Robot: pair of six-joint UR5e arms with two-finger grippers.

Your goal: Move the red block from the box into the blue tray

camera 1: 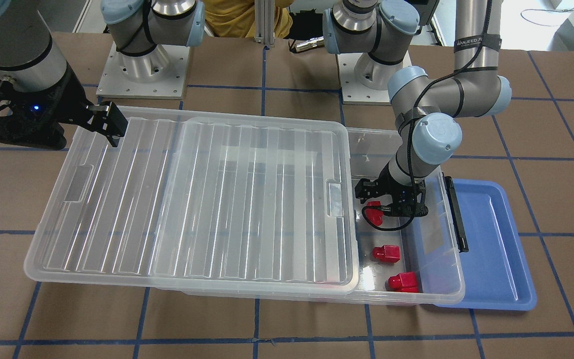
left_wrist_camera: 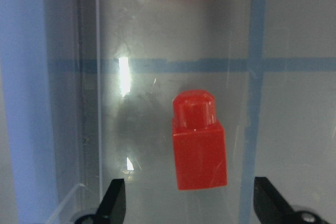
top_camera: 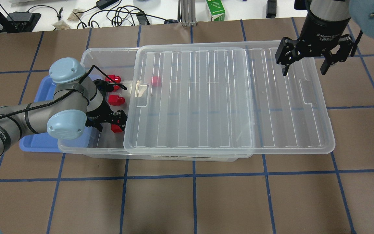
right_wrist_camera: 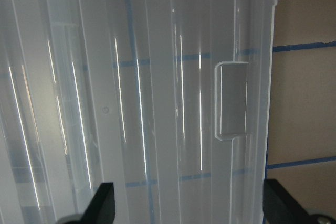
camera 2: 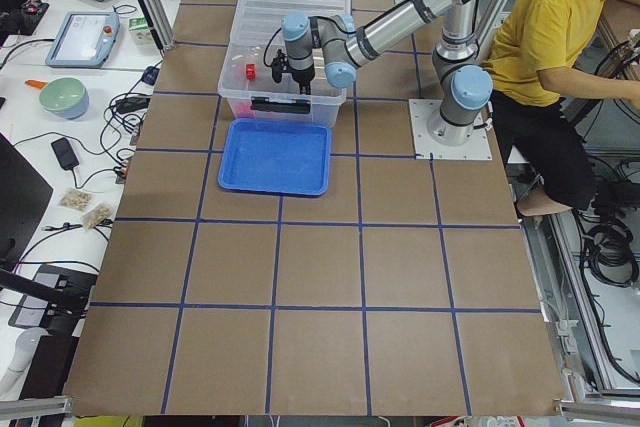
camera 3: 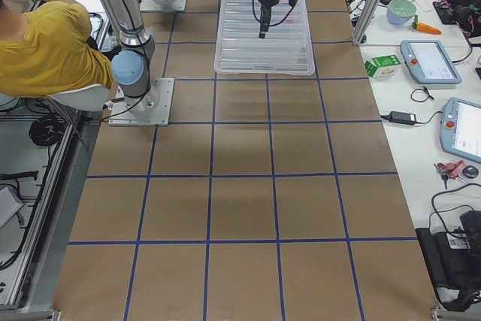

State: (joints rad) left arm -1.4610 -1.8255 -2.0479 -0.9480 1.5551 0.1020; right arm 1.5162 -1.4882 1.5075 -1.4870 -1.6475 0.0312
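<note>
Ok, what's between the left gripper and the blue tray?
The box's clear end wall, with a black latch on it. The front-facing view shows the left gripper inside the box and the tray outside that wall.

Red block (left_wrist_camera: 199, 142) btwn spread hand (left_wrist_camera: 190, 203) tips, prob. no contact

Robotics laboratory: two grey jointed robot arms with pale-blue joint caps (camera 1: 471, 55) are seen bolted through square metal base plates (camera 1: 167, 85) to a brown board surface (camera 2: 300, 267) gridded with blue tape. White side benches (camera 3: 421, 155) are strewn with blue-grey drawing boards and black cables (top_camera: 131, 14). A yellow-shirted operator (camera 2: 545, 27) is seated alongside.
</note>
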